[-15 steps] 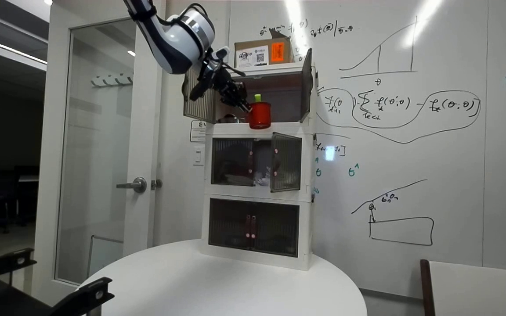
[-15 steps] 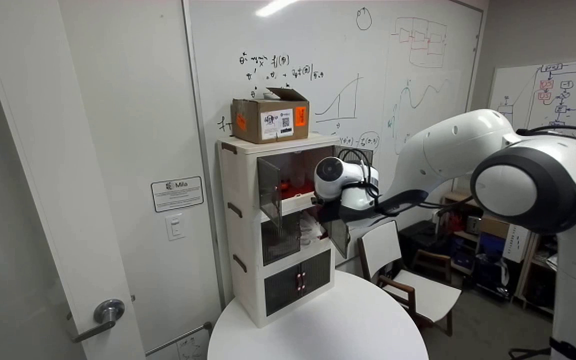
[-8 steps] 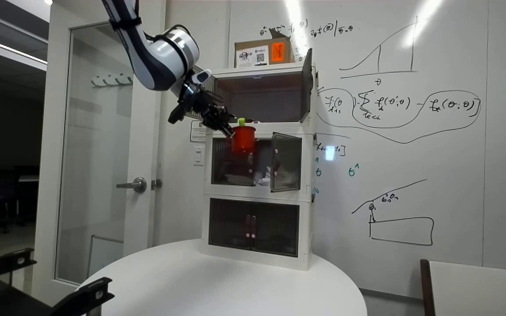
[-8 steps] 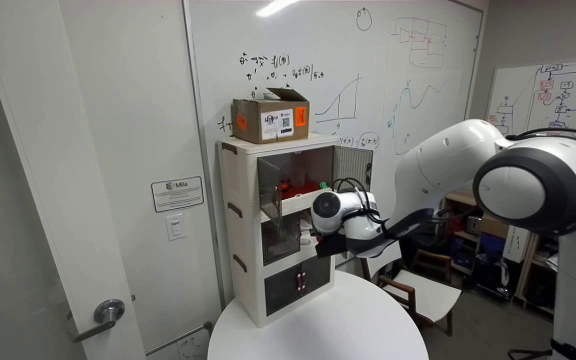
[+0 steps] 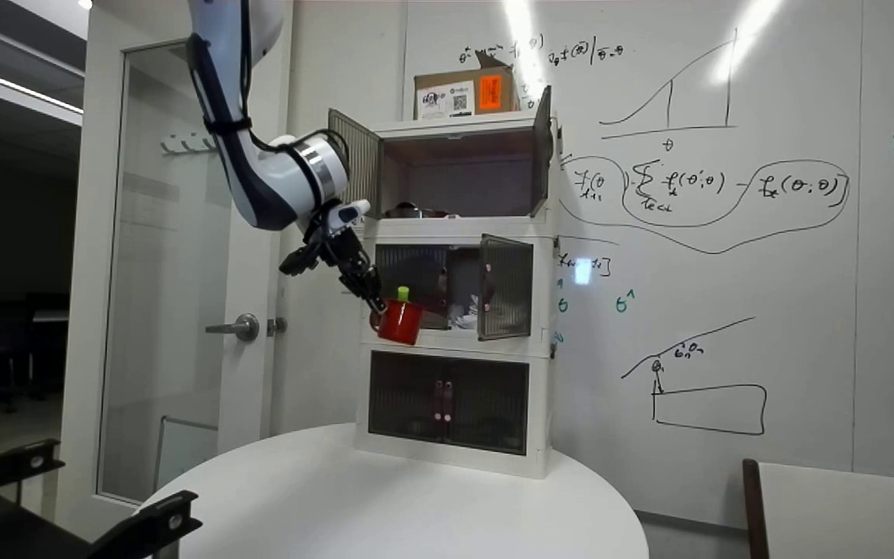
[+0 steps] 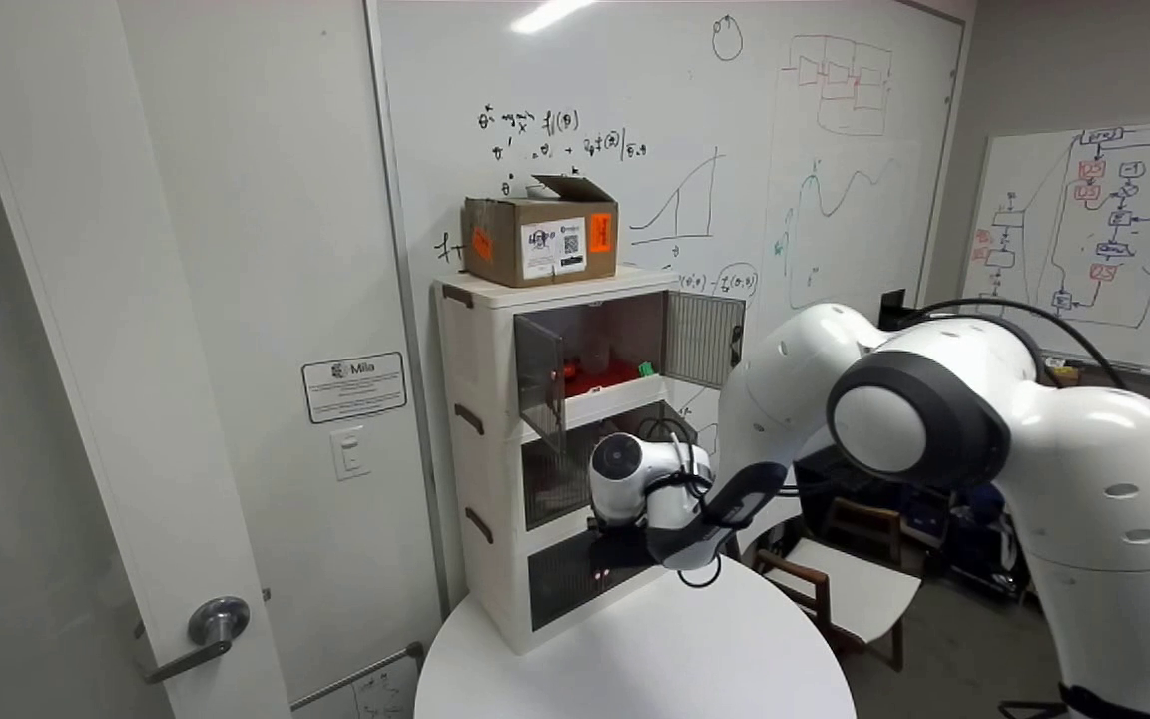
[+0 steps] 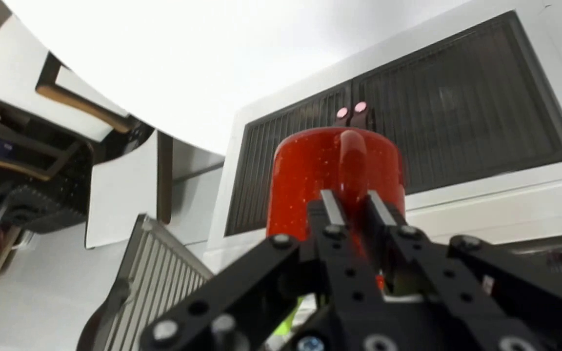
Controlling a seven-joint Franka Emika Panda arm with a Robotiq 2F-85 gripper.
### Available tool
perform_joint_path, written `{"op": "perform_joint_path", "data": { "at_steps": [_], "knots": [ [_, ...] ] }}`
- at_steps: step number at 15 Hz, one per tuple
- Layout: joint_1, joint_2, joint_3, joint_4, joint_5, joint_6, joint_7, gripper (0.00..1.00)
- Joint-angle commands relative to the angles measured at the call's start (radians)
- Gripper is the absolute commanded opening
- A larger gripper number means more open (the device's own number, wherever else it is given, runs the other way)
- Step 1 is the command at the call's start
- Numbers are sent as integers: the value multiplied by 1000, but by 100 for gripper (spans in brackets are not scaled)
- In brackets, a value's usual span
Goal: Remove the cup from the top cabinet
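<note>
The cup [image 5: 400, 322] is a small red mug. It hangs in the air in front of the white unit, near the edge between its middle and lower compartments, slightly tilted. My gripper [image 5: 379, 306] is shut on its handle. In the wrist view the gripper [image 7: 351, 201] has the handle [image 7: 353, 156] between its fingers, with the cup body [image 7: 295, 175] beyond. A lime-green piece [image 5: 403, 293] shows above the cup's rim. The arm hides the cup in an exterior view. The top cabinet [image 5: 470, 175] stands with both doors open; it also shows from the side [image 6: 595, 330].
A cardboard box [image 5: 466, 92] stands on the unit. Small items [image 5: 408, 211] and a green thing [image 6: 646, 369] are in the top cabinet. The middle compartment's right door [image 5: 505, 287] sticks out. A round white table [image 5: 416, 505] is below; a chair [image 6: 845, 589] stands beside it.
The cup, held by my gripper, has moved down and out from the top cabinet's front edge, leftward in an exterior view, and has tilted. The arm has lowered with it.
</note>
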Motion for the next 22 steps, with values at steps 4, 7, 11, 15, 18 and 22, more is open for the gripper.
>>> {"op": "perform_joint_path", "data": {
  "at_steps": [4, 7, 11, 15, 18, 22],
  "knots": [
    [-7, 102, 37, 78, 97, 0, -5, 15],
    [-14, 107, 38, 89, 98, 0, -5, 4],
    [25, 166, 12, 81, 25, 24, 71, 4],
    [65, 284, -10, 100, -41, 47, 227, 4],
    [78, 374, -22, 118, -59, 103, 364, 4],
    [108, 471, -45, 154, -80, 151, 483, 4]
  ]
}}
